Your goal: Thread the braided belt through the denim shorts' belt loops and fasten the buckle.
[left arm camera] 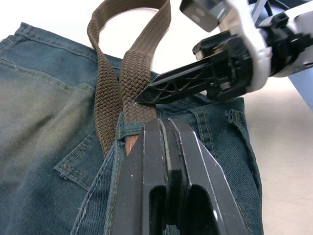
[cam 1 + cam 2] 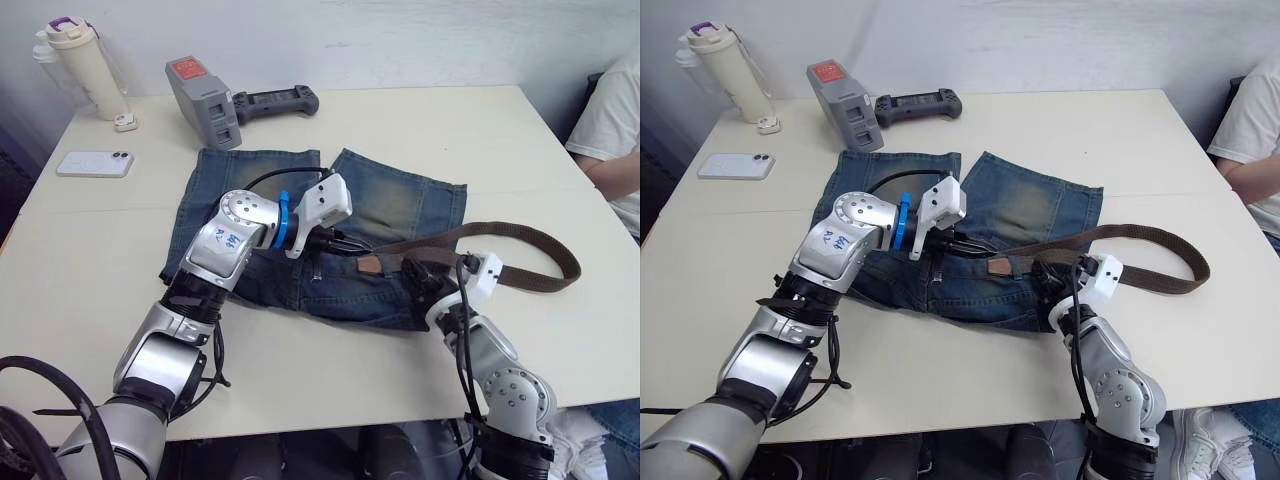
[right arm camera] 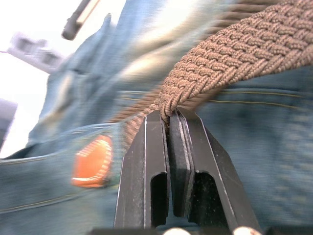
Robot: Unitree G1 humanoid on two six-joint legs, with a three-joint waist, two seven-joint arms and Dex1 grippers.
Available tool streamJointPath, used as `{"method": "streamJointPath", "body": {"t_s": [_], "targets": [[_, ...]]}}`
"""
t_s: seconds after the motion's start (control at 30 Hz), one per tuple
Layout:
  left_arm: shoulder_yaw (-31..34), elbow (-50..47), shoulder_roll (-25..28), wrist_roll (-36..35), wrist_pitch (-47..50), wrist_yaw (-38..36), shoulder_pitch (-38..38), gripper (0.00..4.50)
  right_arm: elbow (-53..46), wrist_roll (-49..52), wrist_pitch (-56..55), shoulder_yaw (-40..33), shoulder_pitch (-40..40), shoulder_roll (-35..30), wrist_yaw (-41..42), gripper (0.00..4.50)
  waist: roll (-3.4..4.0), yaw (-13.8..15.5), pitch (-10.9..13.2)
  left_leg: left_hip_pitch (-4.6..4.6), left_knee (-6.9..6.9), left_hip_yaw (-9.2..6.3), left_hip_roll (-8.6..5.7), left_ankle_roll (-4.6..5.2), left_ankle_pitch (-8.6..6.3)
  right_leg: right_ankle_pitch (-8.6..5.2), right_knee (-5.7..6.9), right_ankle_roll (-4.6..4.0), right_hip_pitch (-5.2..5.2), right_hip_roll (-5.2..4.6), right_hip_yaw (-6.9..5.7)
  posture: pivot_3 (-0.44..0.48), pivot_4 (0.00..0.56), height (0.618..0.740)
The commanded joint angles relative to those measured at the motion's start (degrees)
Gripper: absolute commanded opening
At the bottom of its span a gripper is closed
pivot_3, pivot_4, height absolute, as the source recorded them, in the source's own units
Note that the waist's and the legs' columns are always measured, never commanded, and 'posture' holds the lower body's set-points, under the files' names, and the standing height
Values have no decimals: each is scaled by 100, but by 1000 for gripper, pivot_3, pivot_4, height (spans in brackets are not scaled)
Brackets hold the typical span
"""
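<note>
The denim shorts (image 2: 400, 205) lie flat at the table's middle, waistband towards me. The braided belt (image 2: 520, 238) runs from its tan tip (image 2: 370, 265) on the waistband out to the right, curves round and comes back. In the left wrist view the tip sits under a belt loop (image 1: 131, 129). My left gripper (image 2: 345, 247) is shut, its fingertips resting over that loop and the strap; nothing shows between them. My right gripper (image 2: 412, 270) is shut on the belt's edge (image 3: 215, 54) just right of the loop. The buckle is hidden.
At the back left stand a bottle (image 2: 85, 65), a white phone (image 2: 94, 163), a grey device (image 2: 205, 100) and a black controller (image 2: 275, 102). A person in a white shirt (image 2: 615, 130) sits at the table's right edge.
</note>
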Motion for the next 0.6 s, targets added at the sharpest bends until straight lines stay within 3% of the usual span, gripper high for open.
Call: {"method": "streamJointPath", "body": {"t_s": [0.03,0.27,0.4,0.5,0.6], "targets": [[-1,-174,-20,3,-76,-1,15,23,-174,-171,90,350,62,-198,94,0,0,1,0,0,0,0,0,0,0,0,0,0,0,0,0,0,150,740],[-4,-211,8,12,-39,-3,24,23,264,-915,-239,731,-71,-286,78,0,0,-4,0,0,-1,1,0,0,0,0,0,0,-2,0,0,0,150,740],[0,-235,83,29,-34,-24,46,23,33,-787,-176,629,-15,-286,92,0,0,-1,0,0,-1,1,0,0,0,0,0,0,-2,0,0,0,150,740],[-14,-245,112,28,-34,-42,58,0,-190,-519,-112,464,75,-323,155,1075,0,3,0,0,-1,1,0,0,0,0,-1,0,-1,0,0,0,150,740],[-21,-208,134,43,-57,-70,43,0,-630,-297,126,347,260,-575,120,2606,0,52,0,-2,0,1,-1,0,0,0,-1,0,-1,-1,0,0,150,740]]}}
